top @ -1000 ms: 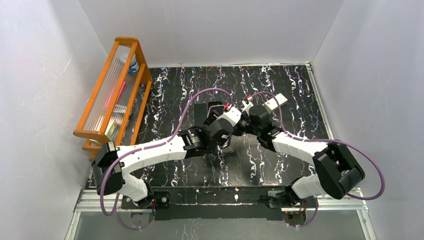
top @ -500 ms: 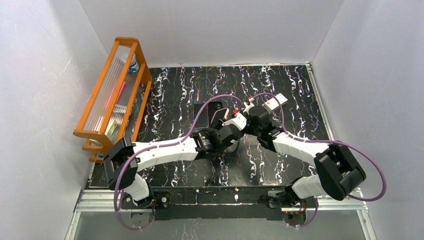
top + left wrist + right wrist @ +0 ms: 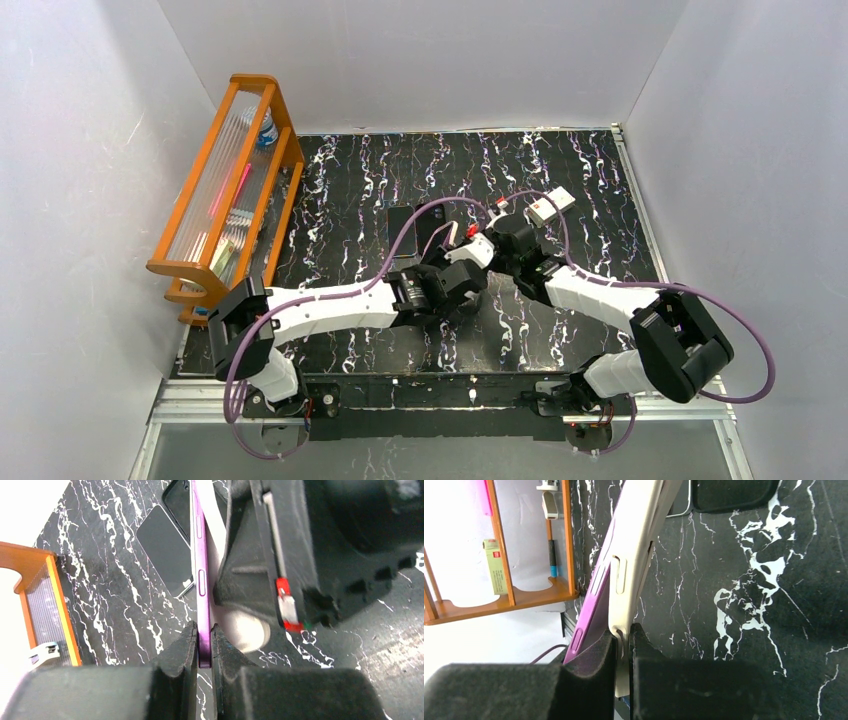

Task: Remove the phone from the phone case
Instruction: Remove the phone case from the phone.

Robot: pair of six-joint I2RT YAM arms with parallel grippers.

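The left gripper [image 3: 202, 630] has just clamped onto the purple phone [image 3: 201, 575], well right of the orange rack [image 3: 22, 562], while the right gripper [image 3: 622, 640] keeps pinching the cream phone case [image 3: 636, 545], so the pair looks ready to be peeled apart.

White links [image 3: 320, 305] joined by black joints [image 3: 405, 290], purple cables [image 3: 767, 362] looped alongside, red tabs [image 3: 283, 592] fitted at wrists, black padded fingers [image 3: 175, 660].
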